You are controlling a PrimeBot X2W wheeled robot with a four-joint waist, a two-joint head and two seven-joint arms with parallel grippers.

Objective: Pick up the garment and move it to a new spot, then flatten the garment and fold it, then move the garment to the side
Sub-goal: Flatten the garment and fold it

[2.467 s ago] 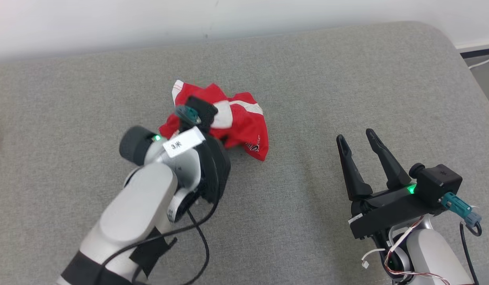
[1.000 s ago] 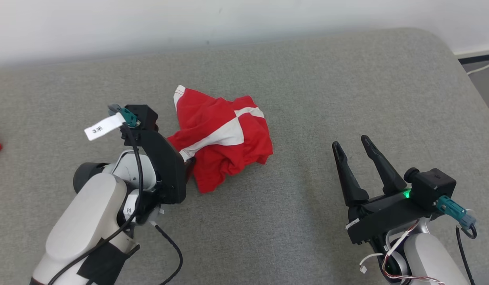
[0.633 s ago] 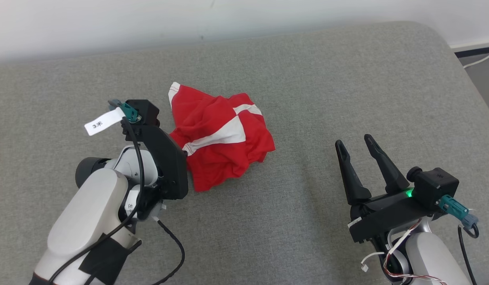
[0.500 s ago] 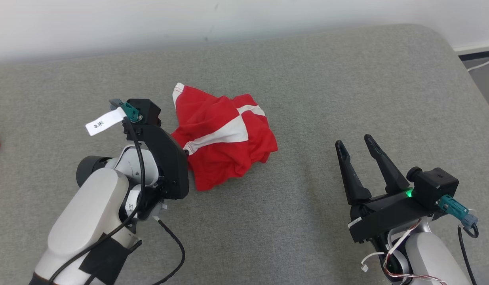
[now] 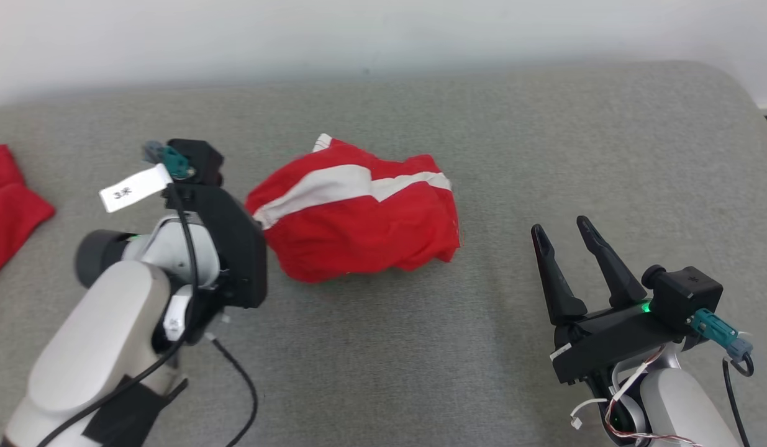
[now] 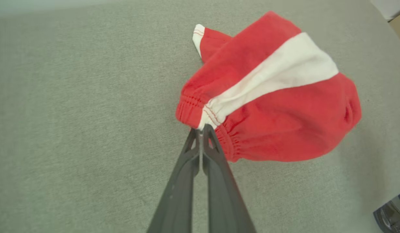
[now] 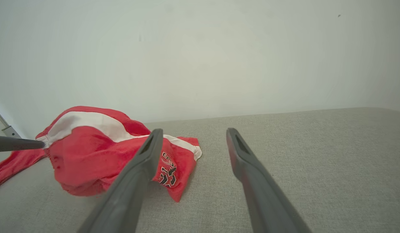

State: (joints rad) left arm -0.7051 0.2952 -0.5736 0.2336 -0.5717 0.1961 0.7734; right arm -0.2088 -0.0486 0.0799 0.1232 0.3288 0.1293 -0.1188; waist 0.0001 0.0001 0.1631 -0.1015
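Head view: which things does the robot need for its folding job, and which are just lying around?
For the job:
red-and-white garment, pinched at its waistband by the shut left tool
open right tool, apart from the garment

Just lying about:
another red cloth at the left edge
grey table top underneath everything

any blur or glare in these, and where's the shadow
Head view: even light, no glare, soft shadow under the garment. Left wrist view: garment's far edge looks smeared, left gripper on its waistband crisp. Right wrist view: right gripper soft near the lens.
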